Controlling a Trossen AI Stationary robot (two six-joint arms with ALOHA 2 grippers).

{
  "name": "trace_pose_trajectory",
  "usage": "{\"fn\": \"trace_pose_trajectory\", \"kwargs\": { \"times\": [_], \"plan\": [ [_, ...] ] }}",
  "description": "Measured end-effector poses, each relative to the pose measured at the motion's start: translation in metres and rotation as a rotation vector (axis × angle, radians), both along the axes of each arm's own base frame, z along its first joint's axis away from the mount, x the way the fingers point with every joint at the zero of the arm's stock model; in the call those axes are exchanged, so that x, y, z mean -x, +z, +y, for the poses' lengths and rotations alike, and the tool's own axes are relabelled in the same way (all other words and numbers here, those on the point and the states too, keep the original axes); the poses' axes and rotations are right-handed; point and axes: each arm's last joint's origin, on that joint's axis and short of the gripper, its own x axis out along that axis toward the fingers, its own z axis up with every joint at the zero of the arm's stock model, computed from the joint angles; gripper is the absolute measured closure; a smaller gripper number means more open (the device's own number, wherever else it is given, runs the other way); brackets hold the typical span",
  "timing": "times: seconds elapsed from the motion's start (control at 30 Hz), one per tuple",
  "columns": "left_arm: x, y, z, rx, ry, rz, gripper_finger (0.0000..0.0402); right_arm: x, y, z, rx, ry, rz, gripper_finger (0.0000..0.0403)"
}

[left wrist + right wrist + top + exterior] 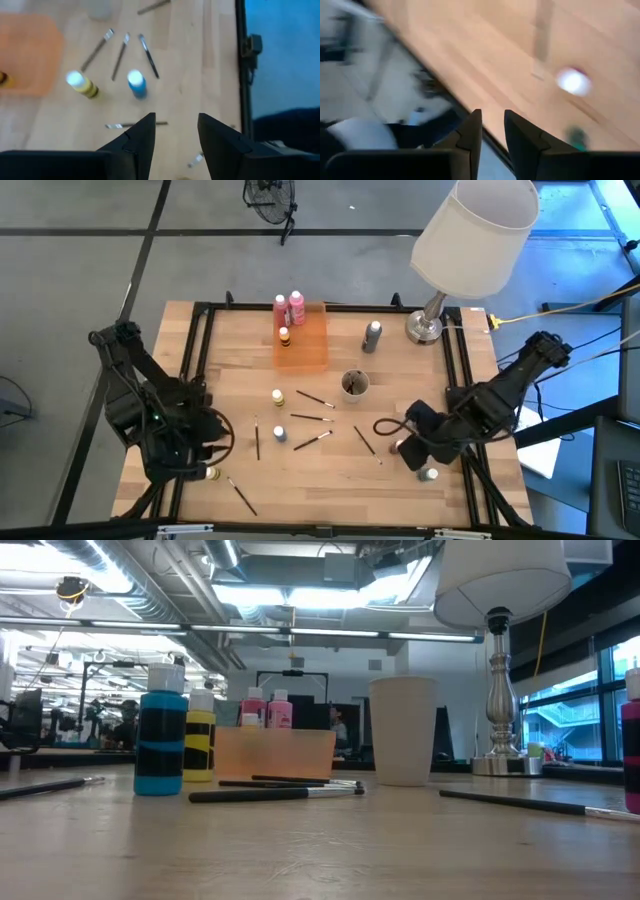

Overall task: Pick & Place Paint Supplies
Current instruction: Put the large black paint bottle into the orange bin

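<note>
Both grippers empty: left gripper (175, 131) jaws apart at 7 o'clock, right gripper (492, 125) narrowly parted at 5. Brushes (313, 417) and blue bottle (280, 433) loose mid-table. Pink bottles (296, 307) sit in orange tray (312, 345) at 12. Mostly undone.

Overhead camera: slanting down over the whole table (330, 470). Low camera: level, close across its surface. Wrist cameras: downward past own fingers. Shared by overhead, low and left wrist: blue bottle (280, 433), brushes.
</note>
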Motion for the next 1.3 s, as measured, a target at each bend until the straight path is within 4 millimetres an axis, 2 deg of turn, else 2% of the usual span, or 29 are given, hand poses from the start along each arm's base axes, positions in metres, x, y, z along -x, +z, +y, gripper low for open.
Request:
{"fn": "trace_pose_trajectory", "kwargs": {
  "times": [0.13, 0.43, 0.57, 0.83, 1.0, 1.3],
  "plan": [
    [0.0, 0.0, 0.001, -0.03, -0.009, -0.018, 0.0258, 0.006, -0.007, -0.005, -0.028, -0.037, 0.17, 0.0303],
    [-0.001, 0.001, 0.001, -0.038, -0.002, -0.027, 0.0258, -0.003, -0.006, -0.018, 0.012, -0.009, 0.143, 0.0203],
    [-0.001, 0.001, 0.002, -0.068, 0.008, -0.05, 0.0258, -0.008, -0.006, -0.026, 0.032, -0.088, 0.126, 0.0176],
    [-0.001, 0.001, 0.002, -0.064, 0.018, -0.052, 0.0258, -0.013, -0.006, -0.032, -0.004, -0.165, 0.137, 0.0172],
    [-0.003, -0.003, -0.001, -0.077, 0.018, -0.036, 0.0258, -0.009, -0.008, -0.032, -0.062, -0.163, 0.221, 0.0172],
    [-0.002, -0.005, -0.004, -0.09, 0.01, -0.017, 0.0258, -0.001, -0.013, -0.034, -0.055, -0.152, 0.371, 0.0171]
  ]
}}
